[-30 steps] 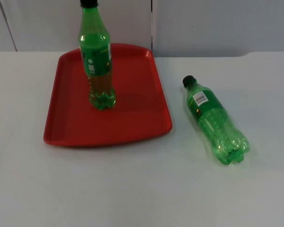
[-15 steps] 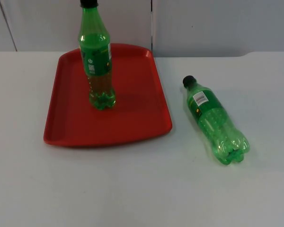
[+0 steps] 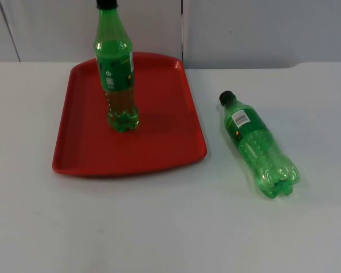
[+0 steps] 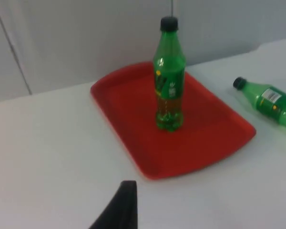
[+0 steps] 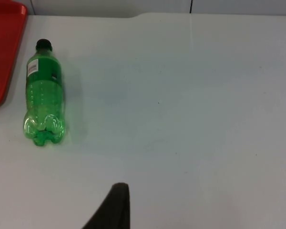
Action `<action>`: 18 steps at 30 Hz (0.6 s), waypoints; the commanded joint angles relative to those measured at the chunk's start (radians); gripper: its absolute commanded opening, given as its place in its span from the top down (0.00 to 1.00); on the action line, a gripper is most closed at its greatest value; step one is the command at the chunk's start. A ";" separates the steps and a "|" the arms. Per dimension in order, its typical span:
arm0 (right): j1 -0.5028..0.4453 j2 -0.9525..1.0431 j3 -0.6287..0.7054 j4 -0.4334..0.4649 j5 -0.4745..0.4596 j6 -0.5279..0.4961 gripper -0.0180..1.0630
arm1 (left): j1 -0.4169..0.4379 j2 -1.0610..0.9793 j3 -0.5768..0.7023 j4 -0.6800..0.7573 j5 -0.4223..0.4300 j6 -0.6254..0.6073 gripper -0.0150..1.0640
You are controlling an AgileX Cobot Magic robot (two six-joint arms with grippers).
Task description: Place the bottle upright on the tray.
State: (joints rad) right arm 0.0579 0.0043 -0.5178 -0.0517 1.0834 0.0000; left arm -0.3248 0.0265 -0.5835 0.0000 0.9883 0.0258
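Lying on its side on the white table (image 3: 159, 227): one green bottle (image 3: 259, 145), just beside the right edge of the red tray (image 3: 165, 149) but apart from it, black cap (image 3: 226, 97) toward the partition wall (image 3: 261, 28), lobed base toward the near edge of the table. Long axis roughly front to back, slanted so that the cap end sits closer to the tray than the base does. Already standing upright on the tray, toward its back half: a second green bottle (image 3: 116, 74), cap on, label facing forward. Seen from the right wrist, the lying bottle (image 5: 43, 94) rests ahead of the right gripper (image 5: 115, 202) and off to one side, well apart from the black fingertip, with a strip of the tray's edge (image 5: 5, 57) beyond it. Seen from the left wrist, the left gripper (image 4: 124, 202) looks over the tray (image 4: 200, 148) and the upright bottle (image 4: 169, 76), with the neck end of the lying bottle (image 4: 267, 100) past the tray's far side. Cannot tell for either gripper whether wide or narrow, and holding nothing as far as can be seen. Judged from this: right arm nearer and with an open path, left arm waiting in front of the tray; a grasp across the body, square to the long axis, probably needed, then a swing of the base downward before setting it beside the standing one.
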 commanded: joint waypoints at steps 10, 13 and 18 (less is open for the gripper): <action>-0.004 -0.004 0.003 0.005 -0.008 -0.016 0.01 | -0.005 -0.026 0.060 0.007 0.081 0.004 0.01; -0.004 -0.004 0.003 0.005 -0.008 -0.016 0.01 | -0.005 -0.026 0.090 -0.006 0.086 0.004 0.01; -0.004 -0.004 0.003 0.005 -0.008 -0.016 0.01 | -0.005 -0.026 0.090 -0.006 0.086 0.004 0.01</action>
State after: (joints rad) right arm 0.0579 0.0043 -0.5178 -0.0517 1.0834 0.0000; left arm -0.3248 0.0043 -0.4987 0.0000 1.0766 0.0278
